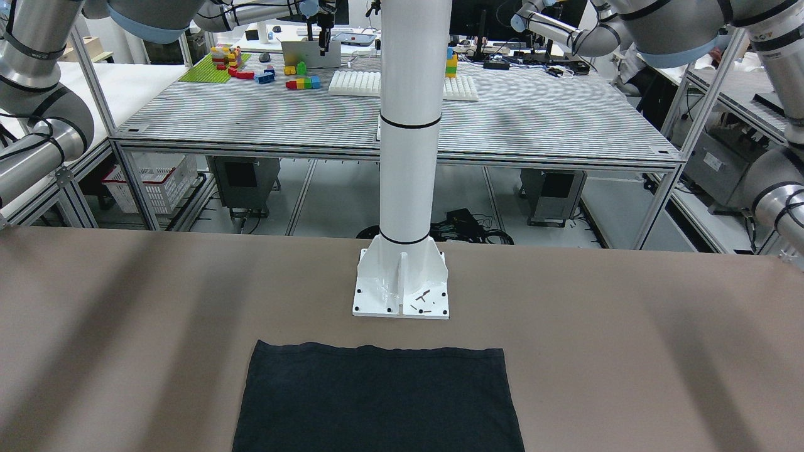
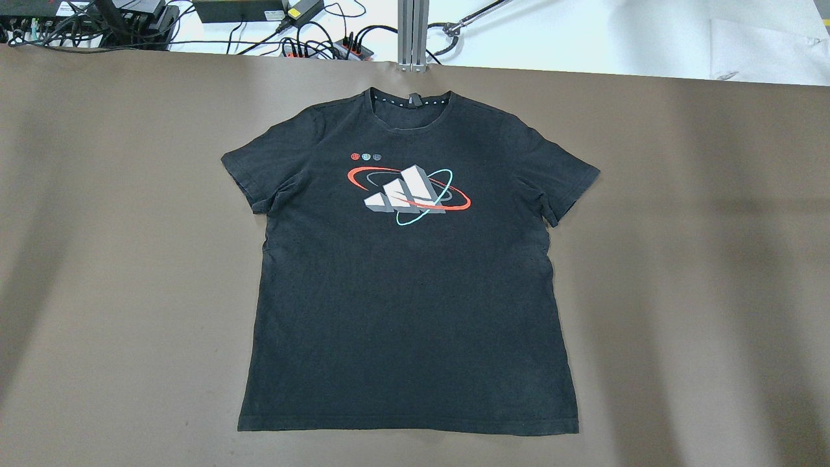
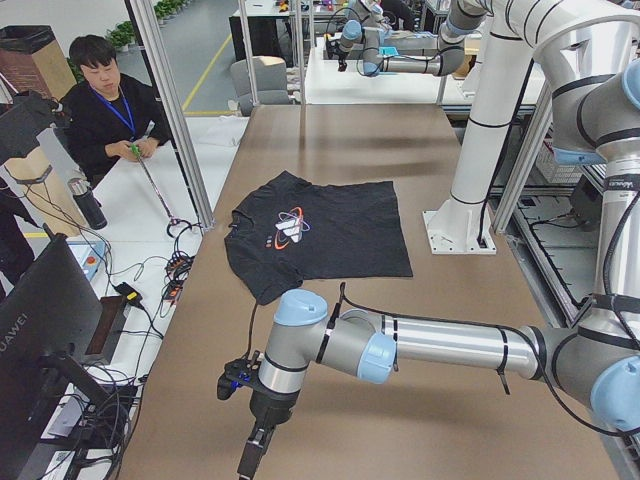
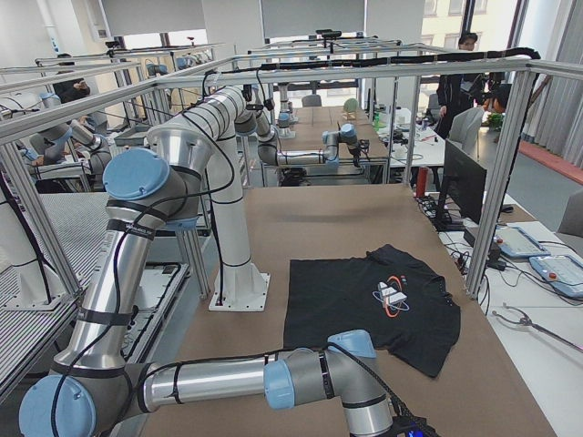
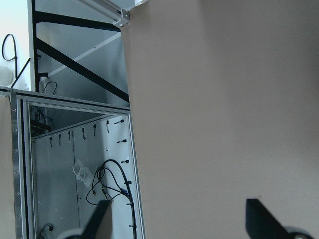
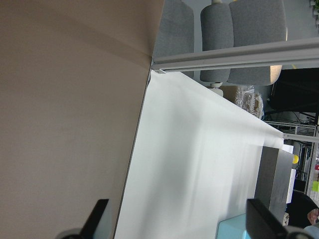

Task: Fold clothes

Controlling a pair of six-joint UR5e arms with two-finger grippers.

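The black T-shirt lies flat and unfolded on the table. The left gripper and right gripper hang well apart from it, jaws apart. Pinching only the top layer could spoil the fold.

Left arm and right arm: forearms held level, wrists turned downward. Left gripper and right gripper: fingers spread wide apart.

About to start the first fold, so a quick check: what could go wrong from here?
The T-shirt lies flat on the table, so a pinch may catch only its top layer. The wrinkled sleeve on the overhead view's left could fold in crooked. The hem sits close to the white base plate, which leaves little room for a low approach.
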